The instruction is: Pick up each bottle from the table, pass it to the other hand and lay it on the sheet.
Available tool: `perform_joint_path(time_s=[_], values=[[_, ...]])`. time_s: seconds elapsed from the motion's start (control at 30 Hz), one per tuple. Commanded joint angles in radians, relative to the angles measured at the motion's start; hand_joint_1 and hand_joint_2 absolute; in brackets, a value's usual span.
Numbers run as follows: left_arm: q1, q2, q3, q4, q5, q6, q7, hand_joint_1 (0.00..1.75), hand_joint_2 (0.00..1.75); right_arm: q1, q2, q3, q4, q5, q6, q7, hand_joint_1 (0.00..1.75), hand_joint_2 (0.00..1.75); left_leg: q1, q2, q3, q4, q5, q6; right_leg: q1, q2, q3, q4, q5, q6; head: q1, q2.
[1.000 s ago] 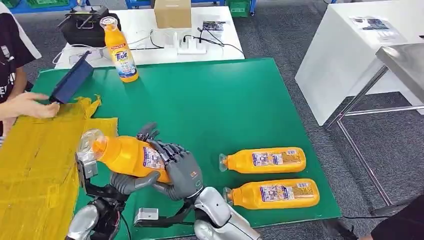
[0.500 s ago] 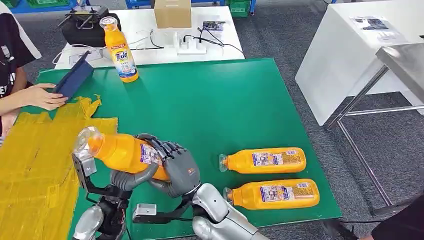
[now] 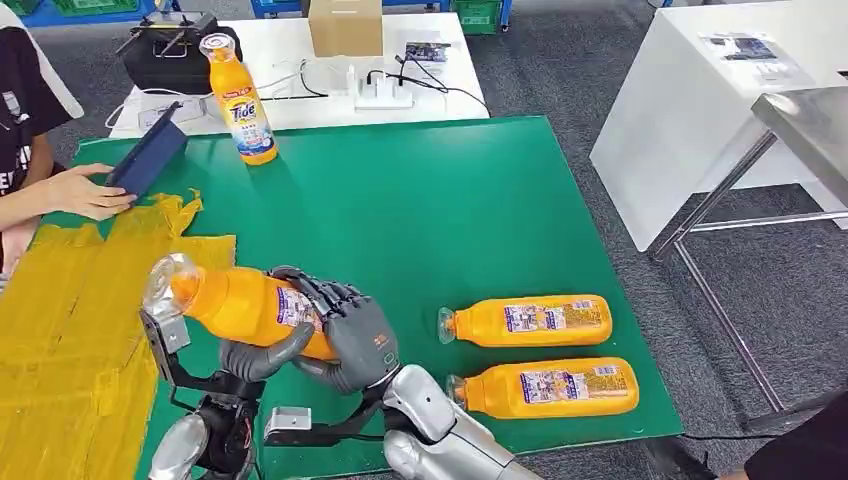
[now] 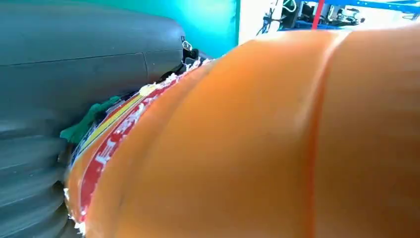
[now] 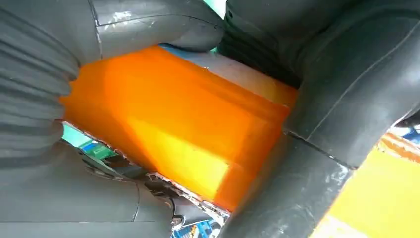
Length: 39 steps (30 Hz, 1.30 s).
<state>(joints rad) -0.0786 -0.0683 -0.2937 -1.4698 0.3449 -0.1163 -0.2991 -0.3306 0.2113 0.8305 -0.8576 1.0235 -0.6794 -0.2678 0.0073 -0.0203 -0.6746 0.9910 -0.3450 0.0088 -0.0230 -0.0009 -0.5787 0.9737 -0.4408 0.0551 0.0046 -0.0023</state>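
An orange bottle [image 3: 235,300] with a clear cap hangs tilted above the green mat [image 3: 430,210], its cap toward the yellow sheet [image 3: 60,330]. My right hand [image 3: 358,335] wraps its base end. My left hand [image 3: 262,357] grips it from below. The left wrist view has the bottle [image 4: 277,148] pressed against my left hand [image 4: 74,69]. In the right wrist view the bottle [image 5: 183,129] sits between my right hand [image 5: 64,74] and the other hand's dark fingers. Two more orange bottles [image 3: 528,320] [image 3: 545,388] lie on the mat at the right.
Another orange bottle [image 3: 240,100] stands upright at the mat's far edge. A person at the left holds a dark blue tablet [image 3: 145,160] over the sheet's far corner. A white table [image 3: 300,90] behind carries a box, cables and a black case.
The bottle has shifted slightly left toward the sheet with both hands on it. My right fingers are still curled over its top. The person's hand moved up onto the tablet.
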Motion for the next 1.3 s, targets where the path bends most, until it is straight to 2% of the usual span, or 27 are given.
perform_joint_path(time_s=[0.03,0.27,0.9,0.97,1.0,1.03,1.07,1.1,1.13,1.2,1.23,1.27,1.3], values=[[-0.078,-0.034,0.044,0.032,0.010,0.037,0.002,1.75,1.75,0.084,0.003,-0.060,-0.057,0.141,-0.019,-0.044,0.00,1.75,0.001,-0.003,0.001,0.000,-0.001,0.000,0.001,-0.003,0.003,0.000,-0.002,-0.002,0.000,0.000],[-0.080,-0.037,0.065,0.030,0.018,0.067,0.000,1.75,1.75,0.168,0.049,-0.219,-0.198,0.201,-0.019,-0.137,0.00,1.75,0.001,-0.002,0.002,0.001,-0.002,0.000,0.001,-0.003,0.003,0.001,-0.002,-0.002,0.000,0.000],[-0.057,-0.053,0.094,0.020,0.016,0.131,-0.020,1.75,1.75,0.204,0.065,-0.275,-0.250,0.225,-0.019,-0.167,0.00,1.75,0.001,0.000,0.005,0.001,-0.004,-0.001,0.002,-0.001,0.007,0.000,-0.003,-0.003,0.000,0.000],[-0.069,-0.034,0.074,0.018,-0.185,0.279,-0.085,1.75,1.75,0.219,0.065,-0.298,-0.298,0.246,-0.019,-0.163,0.00,1.75,0.001,0.001,0.004,0.001,-0.003,0.000,0.002,-0.001,0.006,0.000,-0.003,-0.003,0.000,0.000],[-0.080,-0.019,0.051,0.024,-0.360,0.400,-0.119,1.75,1.75,0.227,0.064,-0.303,-0.314,0.247,-0.019,-0.160,0.00,1.75,0.001,0.000,0.005,0.002,-0.004,-0.001,0.002,-0.002,0.007,0.000,-0.003,-0.003,0.000,0.000],[-0.093,-0.008,0.035,0.029,-0.537,0.520,-0.129,1.75,1.75,0.234,0.056,-0.306,-0.341,0.253,-0.019,-0.144,0.00,1.75,0.001,0.000,0.005,0.002,-0.004,-0.001,0.002,-0.002,0.008,0.000,-0.004,-0.003,0.000,0.000],[-0.115,0.025,0.014,0.056,-0.776,0.633,-0.080,1.75,1.75,0.231,0.035,-0.298,-0.351,0.232,-0.019,-0.117,0.00,1.75,0.001,-0.001,0.006,0.002,-0.005,-0.001,0.003,-0.003,0.008,0.001,-0.005,-0.004,0.000,0.000],[-0.133,0.039,0.007,0.068,-0.973,0.664,-0.005,1.75,1.75,0.205,-0.027,-0.232,-0.361,0.176,-0.019,-0.046,0.00,1.75,0.002,-0.001,0.006,0.003,-0.005,-0.001,0.003,-0.003,0.009,0.002,-0.006,-0.004,0.000,0.000],[-0.136,0.035,0.023,0.073,-0.977,0.654,-0.008,1.75,1.75,0.193,-0.062,-0.195,-0.382,0.153,-0.019,-0.011,0.00,1.75,0.002,-0.001,0.006,0.003,-0.005,-0.001,0.003,-0.003,0.010,0.002,-0.006,-0.004,0.000,0.000],[-0.137,0.034,0.027,0.075,-0.979,0.650,-0.010,1.75,1.75,0.190,-0.070,-0.186,-0.387,0.147,-0.019,-0.003,0.00,1.75,0.001,-0.002,0.004,0.000,-0.002,0.000,0.002,-0.003,0.006,-0.001,-0.002,-0.002,0.000,0.000],[-0.159,0.073,-0.002,0.111,-1.312,0.665,0.143,1.75,1.75,0.185,-0.100,-0.172,-0.413,0.118,0.022,0.048,0.00,1.75,0.001,-0.001,0.003,0.000,-0.001,0.000,0.001,-0.002,0.004,-0.001,-0.001,-0.002,0.000,0.000],[-0.174,0.094,-0.012,0.120,-1.479,0.638,0.231,1.75,1.75,0.190,-0.129,-0.177,-0.460,0.110,0.057,0.078,0.00,1.75,0.001,-0.001,0.006,0.001,-0.003,0.000,0.002,-0.003,0.007,-0.001,-0.003,-0.003,0.000,0.000],[-0.204,0.140,-0.025,0.158,-1.755,0.561,0.378,1.75,1.75,0.203,-0.164,-0.199,-0.521,0.099,0.118,0.114,0.00,1.75,0.002,-0.001,0.009,0.002,-0.005,0.000,0.003,-0.003,0.012,0.000,-0.005,-0.005,0.000,0.000]])
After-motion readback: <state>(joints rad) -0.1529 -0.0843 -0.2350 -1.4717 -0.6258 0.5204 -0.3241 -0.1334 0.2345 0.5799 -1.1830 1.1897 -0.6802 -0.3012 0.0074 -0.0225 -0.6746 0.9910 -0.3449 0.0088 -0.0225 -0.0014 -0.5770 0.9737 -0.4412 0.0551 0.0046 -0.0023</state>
